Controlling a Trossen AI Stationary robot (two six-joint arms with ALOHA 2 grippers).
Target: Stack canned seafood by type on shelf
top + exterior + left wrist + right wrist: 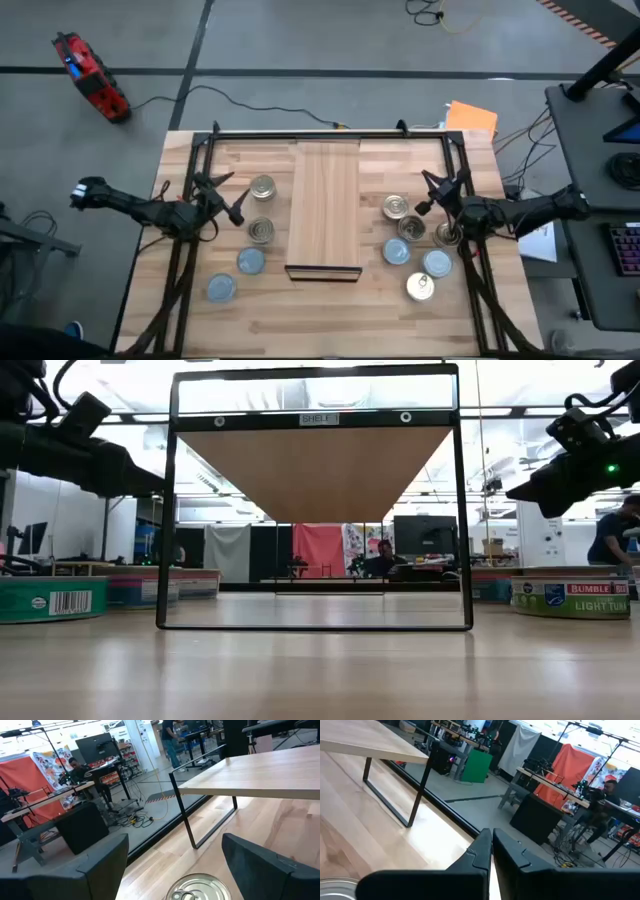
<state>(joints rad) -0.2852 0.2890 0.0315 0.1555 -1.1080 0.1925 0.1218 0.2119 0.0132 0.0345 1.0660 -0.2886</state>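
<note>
Item: left gripper (222, 196), left-centre of the high view; fingers spread wide, holding nothing, a ring-topped tin (199, 888) just below them in the left wrist view.
Item: right gripper (432, 192), right-centre of the high view; fingers pressed together, holding nothing.
Item: canned seafood. Four tins lower left of the high view: silver-topped (262, 187) and (262, 232), blue-grey (250, 261) and (221, 288). Six or so at lower right, among them silver (396, 207), blue-grey (397, 252) and (436, 263), gold (420, 287). None on the shelf yet.
Item: shelf (323, 205), pale plank on a dark frame, centre of the high view, top bare.
Risk: the right-hand tins sit close together, so a descending finger could knock a neighbour; types lie mixed on both sides, so a stack could end up mismatched; smooth tins could slide off a misaligned stack.
Surface: wooden tabletop (320, 320), light planks, black rail at the far edge.
Room: grey floor, a red device (90, 76) upper left, an orange sheet (472, 117) upper right; workbenches, monitors and seated people beyond
</note>
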